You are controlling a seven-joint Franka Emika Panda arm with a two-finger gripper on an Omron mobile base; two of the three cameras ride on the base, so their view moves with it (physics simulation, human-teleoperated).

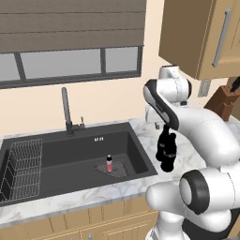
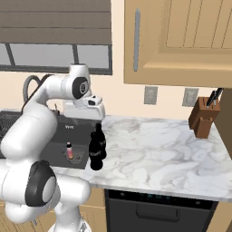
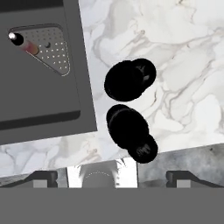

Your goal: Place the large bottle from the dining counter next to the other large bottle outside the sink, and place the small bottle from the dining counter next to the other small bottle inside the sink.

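Note:
Two large black bottles stand upright and close together on the marble counter just right of the sink (image 1: 70, 157): one bottle (image 2: 100, 139) behind, the other (image 2: 95, 157) in front. I cannot tell which one is the large bottle from the dining counter. From above they show as two dark rounds (image 3: 129, 81) (image 3: 129, 129). My gripper (image 3: 111, 177) hovers over them, open, with nothing between its fingers. The other small bottle (image 1: 109, 163), pink-red with a dark cap, stands on the drain mat (image 3: 50, 48) inside the sink. The small bottle and the dining counter are out of view.
A wire rack (image 1: 22, 165) fills the sink's left end and the dark faucet (image 1: 67, 112) rises behind it. A knife block (image 2: 204, 117) stands at the counter's far right. Bare marble (image 2: 158, 154) stretches right of the bottles. Wall cabinets (image 2: 181, 41) hang above.

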